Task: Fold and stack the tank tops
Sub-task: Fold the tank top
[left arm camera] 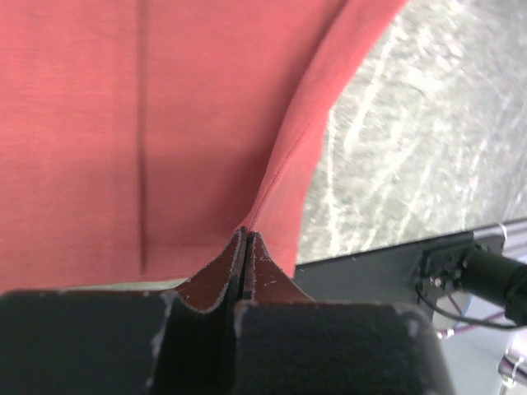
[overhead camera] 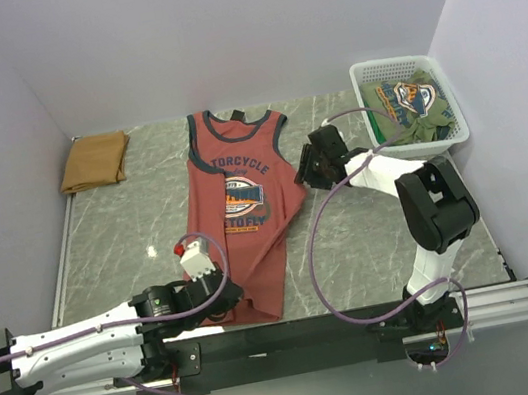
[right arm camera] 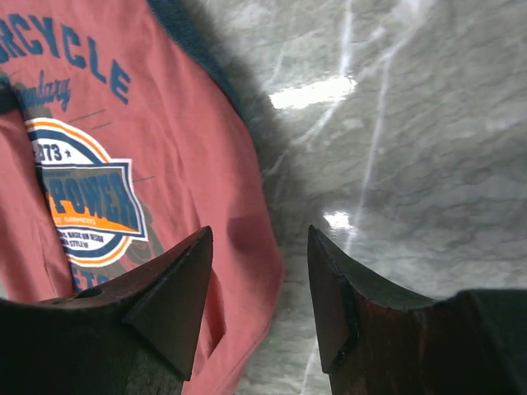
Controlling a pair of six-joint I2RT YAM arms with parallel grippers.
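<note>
Our left hand [left arm camera: 244, 239] clamps the rust-red printed cloth tank top [overhead camera: 242, 201] at the near table [overhead camera: 128, 230] edge (for folding, we judge); right hand [right arm camera: 258, 239] open alongside.

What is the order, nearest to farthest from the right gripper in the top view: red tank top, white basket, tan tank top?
1. The red tank top, spread out just left of the right gripper.
2. The white basket, in the back right corner.
3. The tan tank top, folded in the back left corner.
</note>
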